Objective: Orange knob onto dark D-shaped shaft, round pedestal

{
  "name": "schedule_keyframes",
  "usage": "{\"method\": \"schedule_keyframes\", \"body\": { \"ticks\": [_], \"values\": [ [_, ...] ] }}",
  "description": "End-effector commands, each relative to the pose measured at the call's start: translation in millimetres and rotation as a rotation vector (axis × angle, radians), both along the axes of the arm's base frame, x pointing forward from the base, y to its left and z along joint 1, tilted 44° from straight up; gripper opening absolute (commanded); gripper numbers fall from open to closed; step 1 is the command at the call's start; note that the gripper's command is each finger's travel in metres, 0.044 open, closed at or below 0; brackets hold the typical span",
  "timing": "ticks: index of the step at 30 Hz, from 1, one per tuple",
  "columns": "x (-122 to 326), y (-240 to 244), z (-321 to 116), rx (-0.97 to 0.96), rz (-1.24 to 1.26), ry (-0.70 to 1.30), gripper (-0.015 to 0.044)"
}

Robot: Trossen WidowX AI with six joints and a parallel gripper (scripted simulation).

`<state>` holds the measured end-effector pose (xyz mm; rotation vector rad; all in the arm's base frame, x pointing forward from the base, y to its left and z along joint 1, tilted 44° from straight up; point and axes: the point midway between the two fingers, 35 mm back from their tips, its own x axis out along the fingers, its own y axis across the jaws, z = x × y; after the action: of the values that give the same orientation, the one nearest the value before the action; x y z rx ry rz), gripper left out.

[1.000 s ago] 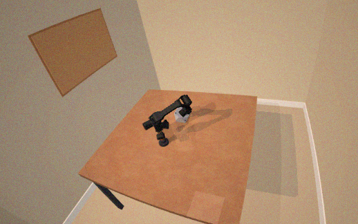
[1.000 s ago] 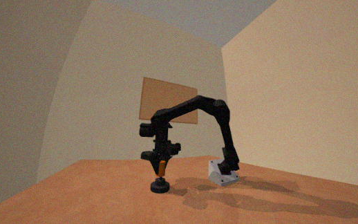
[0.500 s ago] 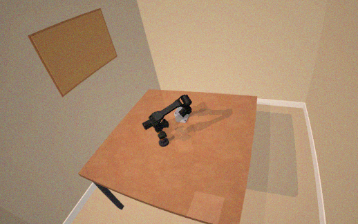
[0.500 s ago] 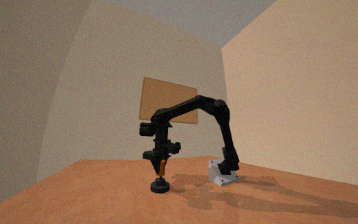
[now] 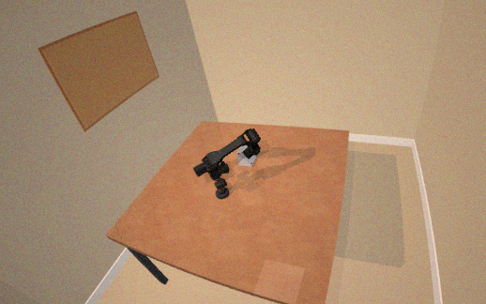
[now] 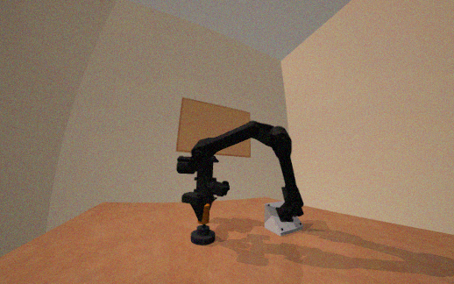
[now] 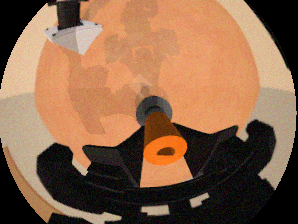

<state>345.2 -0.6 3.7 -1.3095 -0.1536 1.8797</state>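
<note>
The orange knob (image 6: 206,214) (image 7: 165,150) stands upright between the fingers of my gripper (image 6: 204,217) (image 7: 157,127). The gripper is shut on it and points straight down. The round dark pedestal (image 6: 202,237) (image 7: 142,114) (image 5: 222,194) is directly below. In the exterior view the knob's lower end sits just above the pedestal's raised centre, with a thin dark gap between them. The D-shaped shaft cannot be made out clearly, and its flat side is hidden. The wrist view shows the knob's open top; its lower end overlaps the pedestal there.
The arm's pale base block (image 5: 246,158) (image 6: 277,223) (image 7: 75,37) stands on the wooden table (image 5: 254,220) (image 6: 106,245), to the right of the pedestal in the exterior view. The arm arches over from it. A brown board (image 5: 101,68) (image 6: 220,124) hangs on the wall.
</note>
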Motion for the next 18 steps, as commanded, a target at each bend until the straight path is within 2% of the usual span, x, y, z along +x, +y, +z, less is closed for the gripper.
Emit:
{"method": "schedule_keyframes", "body": {
  "ticks": [1,18],
  "values": [
    [0.8,0.4,-0.1,0.003,0.002,-0.006,0.0000],
    [1.2,-2.6,3.4,0.003,0.002,-0.006,0.0000]
  ]
}}
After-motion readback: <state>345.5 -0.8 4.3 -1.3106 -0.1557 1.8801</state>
